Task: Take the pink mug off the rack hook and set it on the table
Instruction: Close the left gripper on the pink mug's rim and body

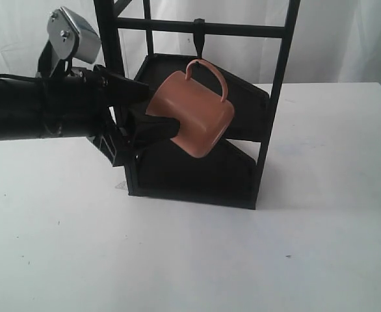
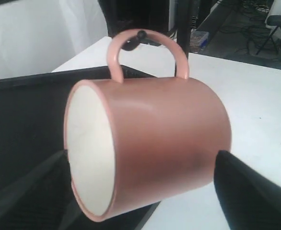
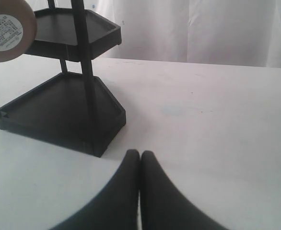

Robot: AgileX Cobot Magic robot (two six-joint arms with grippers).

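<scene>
The pink mug (image 1: 197, 114) hangs by its loop handle from the rack hook (image 1: 199, 40) on the black rack's top crossbar, tilted with its cream inside turned toward my left arm. My left gripper (image 1: 162, 107) is open at the mug's height. One finger sits by the rim and the other by the body. In the left wrist view the mug (image 2: 164, 139) fills the gap of the gripper (image 2: 141, 153), and the hook's tip (image 2: 140, 34) shows inside the handle. Contact is unclear. My right gripper (image 3: 140, 153) is shut and empty over the table (image 3: 217, 120); the mug's labelled base (image 3: 4, 28) shows there.
The tall black rack (image 1: 197, 175) with two shelves stands on the white table (image 1: 190, 260) right behind the mug, its upright posts on either side. My left arm (image 1: 41, 107) reaches in from the left. White curtains hang behind.
</scene>
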